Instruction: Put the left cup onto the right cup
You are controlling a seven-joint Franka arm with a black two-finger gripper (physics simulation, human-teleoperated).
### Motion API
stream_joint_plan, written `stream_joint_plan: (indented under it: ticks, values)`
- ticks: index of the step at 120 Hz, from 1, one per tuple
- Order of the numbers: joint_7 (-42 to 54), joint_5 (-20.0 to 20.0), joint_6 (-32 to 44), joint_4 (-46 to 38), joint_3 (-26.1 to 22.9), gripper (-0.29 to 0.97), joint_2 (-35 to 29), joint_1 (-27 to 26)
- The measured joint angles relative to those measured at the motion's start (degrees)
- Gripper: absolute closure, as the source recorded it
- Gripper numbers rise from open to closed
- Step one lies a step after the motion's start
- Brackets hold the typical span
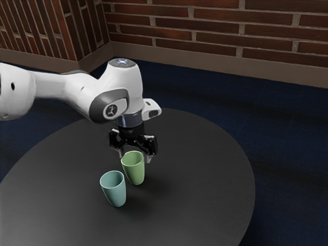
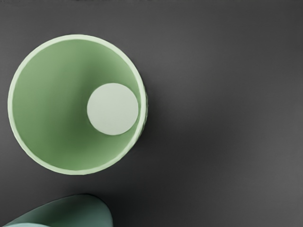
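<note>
The arm (image 1: 66, 95) enters from the exterior view's left and positions the gripper (image 1: 134, 155) near the green cup (image 1: 134, 171). The jaws are spread wide, with the fingers above the cup's rim and off to one side. No contact between the fingers and the cup wall can be confirmed, and the gripper holds nothing. The green cup stands upright, mouth up, on the round black table (image 1: 205, 169). The teal cup (image 1: 114, 189) also stands upright, just beside the green cup, on the exterior view's left and nearer the camera. The two cups are very close, but their walls do not touch. In the wrist view, the green cup (image 2: 57, 118) is seen from above, with its pale circular bottom visible through the open mouth, offset from the rim's centre. Part of the teal cup (image 2: 71, 213) appears next to it, with a narrow strip of dark table surface (image 2: 227, 118) between them. Behind the table are a dark blue floor (image 1: 287, 128) and a brick wall (image 1: 230, 31).
</note>
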Motion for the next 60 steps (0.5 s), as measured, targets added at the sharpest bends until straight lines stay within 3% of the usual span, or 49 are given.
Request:
stream_joint_plan:
  ticks: [60]
  values:
    - [-0.6,-0.1,0.7,2.5,0.1,0.0,4.6,0.5]
